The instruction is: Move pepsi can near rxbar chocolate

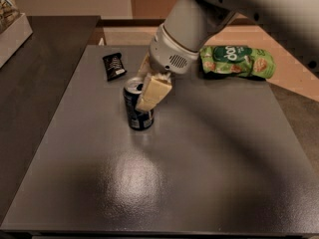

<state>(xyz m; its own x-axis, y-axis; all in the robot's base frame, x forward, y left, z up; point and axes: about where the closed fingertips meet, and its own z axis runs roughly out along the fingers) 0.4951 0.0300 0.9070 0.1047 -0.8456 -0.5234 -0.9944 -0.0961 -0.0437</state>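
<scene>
The pepsi can (133, 108), dark navy with a silver top, stands upright left of the middle of the grey table. The rxbar chocolate (114, 66), a small flat black bar with white lettering, lies behind and to the left of the can, about a can's height away. My gripper (143, 94) comes down from the upper right and straddles the can's upper right side. One pale finger (152, 92) is in front of the can and the other is behind it. The jaws look open around the can.
A green snack bag (238, 61) lies at the back right of the grey table (209, 173). My large white arm (189, 34) hangs over the back middle. A darker counter (35, 78) adjoins the table on the left, with a box at its far corner.
</scene>
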